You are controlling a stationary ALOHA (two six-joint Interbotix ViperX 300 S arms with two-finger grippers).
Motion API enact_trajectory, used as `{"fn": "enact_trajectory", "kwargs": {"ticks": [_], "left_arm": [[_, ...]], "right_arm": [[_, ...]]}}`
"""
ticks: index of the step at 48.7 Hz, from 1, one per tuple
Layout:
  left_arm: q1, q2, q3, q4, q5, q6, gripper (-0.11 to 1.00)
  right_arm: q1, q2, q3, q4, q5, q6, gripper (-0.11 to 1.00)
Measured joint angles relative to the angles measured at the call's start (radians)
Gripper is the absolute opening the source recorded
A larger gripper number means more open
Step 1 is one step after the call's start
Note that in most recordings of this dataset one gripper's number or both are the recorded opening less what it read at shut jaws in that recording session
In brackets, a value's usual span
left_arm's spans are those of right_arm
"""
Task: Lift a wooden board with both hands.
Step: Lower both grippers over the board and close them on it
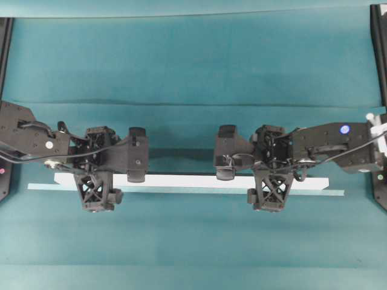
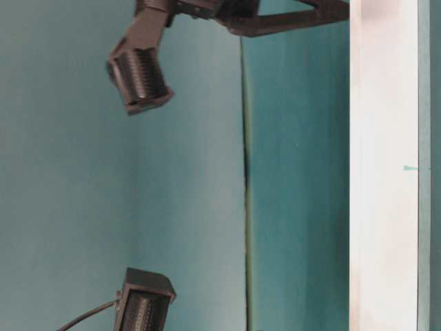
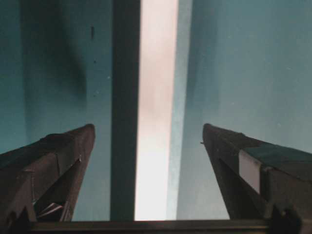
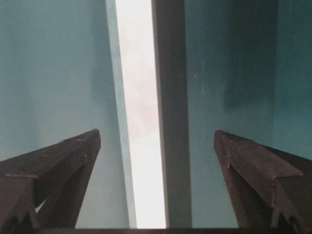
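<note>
Wooden board is laid flat on the teal table, straddled by left gripper and right gripper — both spread wide, nothing clamped; uneven closing could tilt it — or let one end slip

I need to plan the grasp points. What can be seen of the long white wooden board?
The long white wooden board is a narrow, flat plank with square-cut ends, lying flat on the teal table cover and spanning most of the overhead view. A pale teal tape strip runs along its near edge. In each wrist view it runs between the open fingers, untouched: nothing grips it.
</note>
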Motion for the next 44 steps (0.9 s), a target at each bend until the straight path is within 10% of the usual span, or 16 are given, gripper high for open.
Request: {"fn": "enact_trajectory", "kwargs": {"ticks": [44], "left_arm": [[0.017,0.038,0.000,-0.002,-0.051,-0.003,0.97]], "right_arm": [[-0.002,0.025,0.006,0.000,-0.026,0.000,0.93]]}}
